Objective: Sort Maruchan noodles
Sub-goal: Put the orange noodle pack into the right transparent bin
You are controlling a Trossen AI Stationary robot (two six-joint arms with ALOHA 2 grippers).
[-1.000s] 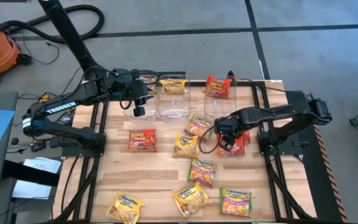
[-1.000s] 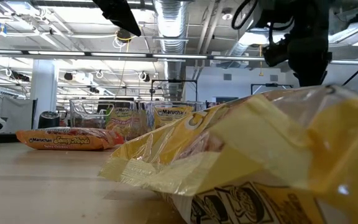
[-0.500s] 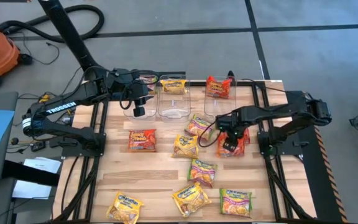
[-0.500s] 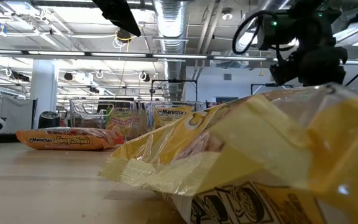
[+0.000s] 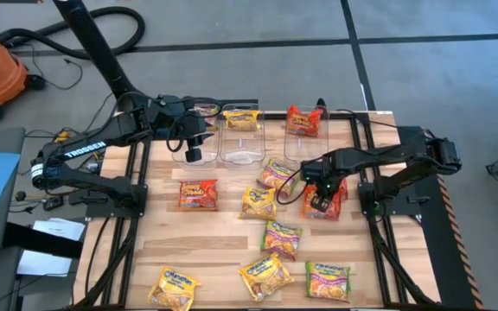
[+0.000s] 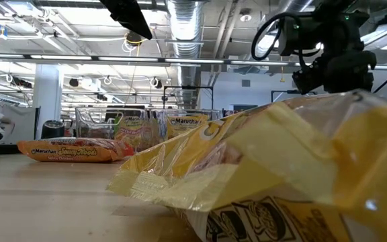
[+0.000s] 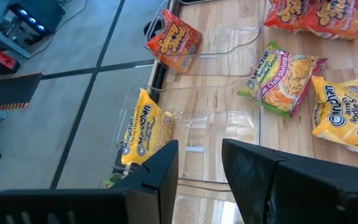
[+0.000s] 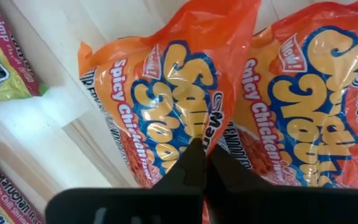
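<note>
- Sorting the small square crinkly plastic Maruchan noodle packets is only begun: three packets are in the clear plastic bins (image 5: 242, 149) at the upper middle of the high view, and nine lie loose on the pale wooden table (image 5: 223, 246).
- Done, as far as I can see: one yellow packet (image 5: 241, 118) stands in the middle bin, and one red-orange packet (image 5: 303, 120) stands in the bin right of it. The left bin seems to have a green-with-pink packet in it, but the left arm covers part of it.
- In hand now: the right gripper (image 5: 316, 200), right of centre in the high view, is down on a pair of red-orange Spicy Chicken packets (image 8: 185, 106). The right wrist view shows its fingers pressed together on a fold of the wrapper of one of them.
- Left, in my judgement: these two red-orange packets, one more red-orange packet (image 5: 198, 194) left of centre, three yellow ones, and three green-with-pink ones, spread from the centre to the lower part.
- Waiting: the left gripper (image 5: 194, 149) hangs over the bins at the upper left with its fingers (image 7: 151, 177) apart, holding nothing.
</note>
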